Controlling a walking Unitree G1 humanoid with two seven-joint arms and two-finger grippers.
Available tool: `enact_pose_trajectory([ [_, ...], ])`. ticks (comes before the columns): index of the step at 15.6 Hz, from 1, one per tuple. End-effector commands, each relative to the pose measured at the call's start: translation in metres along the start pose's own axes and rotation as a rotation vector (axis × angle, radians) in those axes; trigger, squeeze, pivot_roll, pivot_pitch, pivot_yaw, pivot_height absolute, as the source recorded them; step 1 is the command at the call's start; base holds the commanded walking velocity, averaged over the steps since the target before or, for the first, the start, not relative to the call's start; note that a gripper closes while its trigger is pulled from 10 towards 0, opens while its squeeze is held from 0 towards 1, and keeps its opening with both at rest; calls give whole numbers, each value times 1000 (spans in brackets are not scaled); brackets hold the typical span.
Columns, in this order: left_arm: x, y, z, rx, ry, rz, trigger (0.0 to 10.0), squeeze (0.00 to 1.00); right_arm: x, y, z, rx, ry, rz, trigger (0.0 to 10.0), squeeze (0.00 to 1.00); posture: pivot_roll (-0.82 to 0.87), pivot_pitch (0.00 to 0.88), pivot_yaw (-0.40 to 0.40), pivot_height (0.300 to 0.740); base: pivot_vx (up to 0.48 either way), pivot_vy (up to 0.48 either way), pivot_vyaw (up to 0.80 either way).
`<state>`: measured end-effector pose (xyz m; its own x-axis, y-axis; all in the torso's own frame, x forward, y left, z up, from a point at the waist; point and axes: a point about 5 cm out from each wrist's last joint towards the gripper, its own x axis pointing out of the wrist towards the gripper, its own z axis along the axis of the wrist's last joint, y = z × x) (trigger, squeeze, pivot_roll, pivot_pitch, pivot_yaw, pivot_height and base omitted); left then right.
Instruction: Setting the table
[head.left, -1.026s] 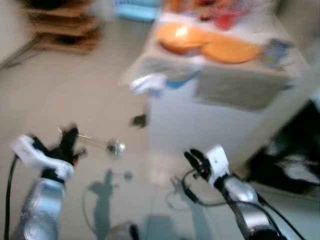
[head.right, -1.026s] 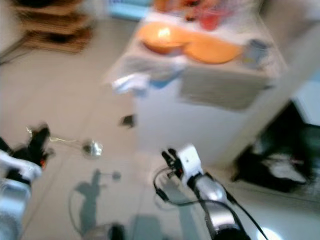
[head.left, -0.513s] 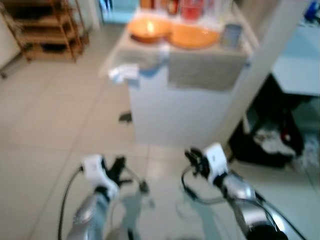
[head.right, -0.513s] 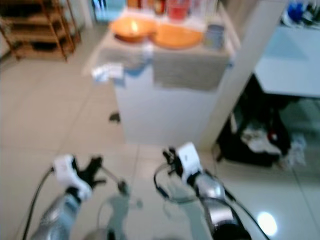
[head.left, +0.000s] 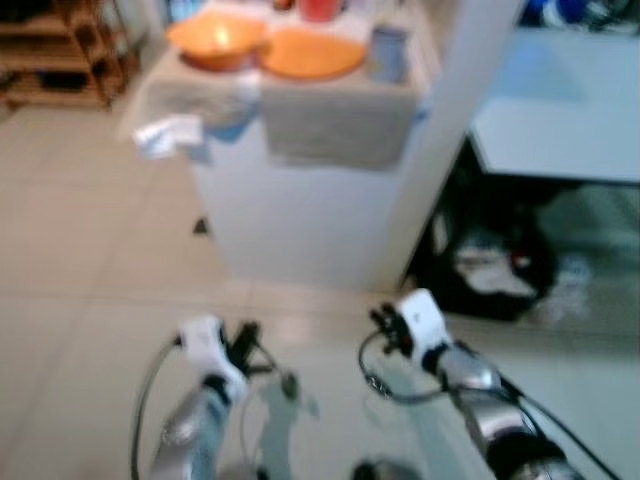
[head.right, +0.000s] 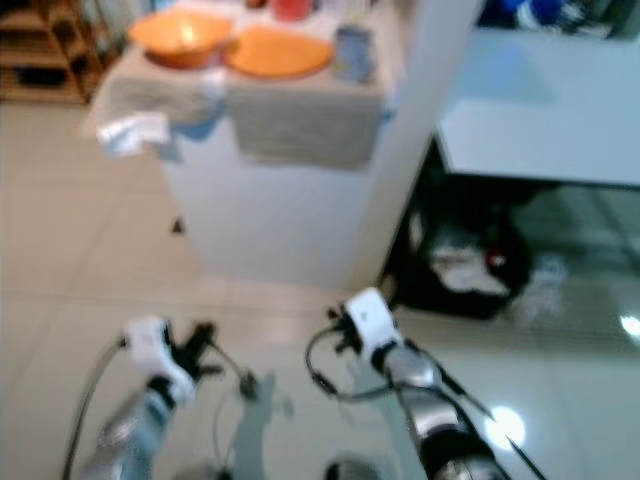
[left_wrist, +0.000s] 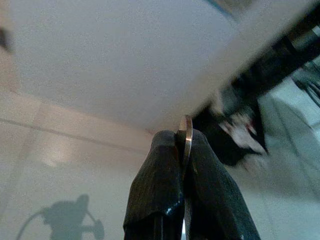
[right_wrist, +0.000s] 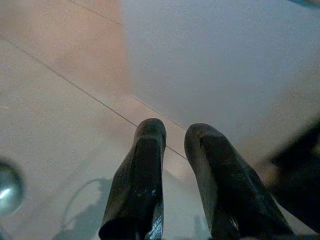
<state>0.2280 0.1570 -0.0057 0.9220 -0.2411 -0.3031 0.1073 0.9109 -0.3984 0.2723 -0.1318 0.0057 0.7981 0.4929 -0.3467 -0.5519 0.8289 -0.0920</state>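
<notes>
- Compared with half a second ago, the camera view has swung right; the white counter (head.left: 300, 210) sits further left and a pale table (head.left: 560, 120) has come into view.
- Left gripper (left_wrist: 183, 150): low over the tiled floor (head.left: 80, 300), fingers clamped on a metal spoon (head.left: 287, 383).
- Orange bowl (head.left: 215, 40) and orange plate (head.left: 312, 52): on the counter, side by side.
- Right gripper (right_wrist: 174, 137): fingers slightly apart, holding nothing.
</notes>
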Motion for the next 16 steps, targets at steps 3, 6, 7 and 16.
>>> enact_pose_trajectory([
  [3,-5,16,-19,35,89,41,10000,0,-2,1,-15,-14,85,-24,10000,0,-44,92,-14,740,0,-480,0],
  [6,-6,21,-26,24,121,58,10000,0,-8,-3,-27,5,134,-60,10000,0,-48,93,-10,740,0,-480,0],
  [7,-6,22,-27,22,126,60,10000,0,-8,-4,-28,12,140,-68,10000,0,-48,90,-8,740,0,-480,0],
  [16,-11,34,-44,10,193,105,10000,0,-13,-5,-41,71,193,-128,10000,0,-56,62,0,740,0,-480,0],
])
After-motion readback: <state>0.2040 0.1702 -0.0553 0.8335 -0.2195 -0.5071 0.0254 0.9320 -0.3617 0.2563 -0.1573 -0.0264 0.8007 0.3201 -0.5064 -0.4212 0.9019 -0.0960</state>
